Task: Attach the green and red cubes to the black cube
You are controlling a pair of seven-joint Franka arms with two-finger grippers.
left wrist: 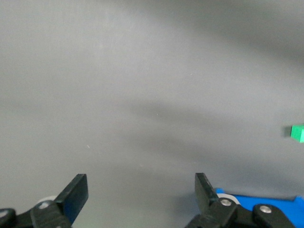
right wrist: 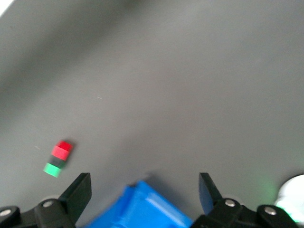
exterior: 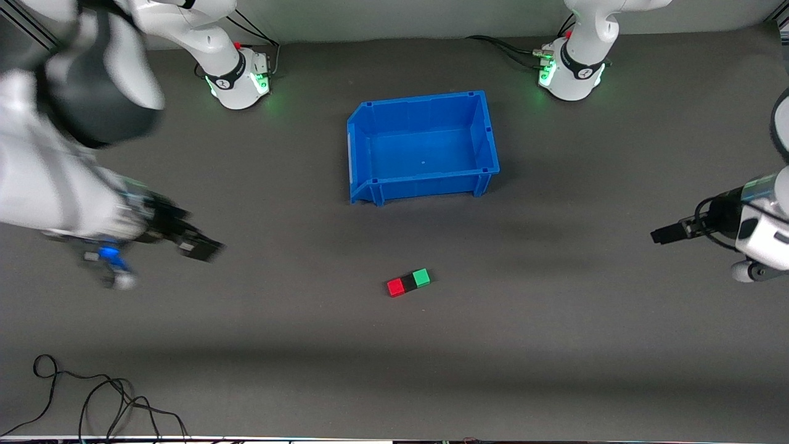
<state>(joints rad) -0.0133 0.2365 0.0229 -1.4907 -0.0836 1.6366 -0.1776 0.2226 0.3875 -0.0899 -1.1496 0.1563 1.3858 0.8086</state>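
- Low in the middle of the front view, the red cube (exterior: 396, 287), the black cube (exterior: 408, 282) and the green cube (exterior: 421, 277) are seen in one short slanted row on the dark table (exterior: 555, 345), the black one between the other two and touching both.
- Since the coloured cubes are pressed to either face of the black one, the attaching is judged to be done, and nothing is held.
- Above the row in that frame, the blue bin (exterior: 424, 145) is seen with nothing in it, well apart from the cubes.
- At the left edge of the frame, the right gripper (exterior: 200, 246) is over bare table, fingers (right wrist: 76, 194) spread wide and empty; it is still moving, clear of the row.
- At the right edge, the left gripper (exterior: 666, 234) is likewise over bare table, with its fingers (left wrist: 76, 192) parted and empty.
- At the lower left corner of the front view, a loose black cable (exterior: 92, 401) is seen.
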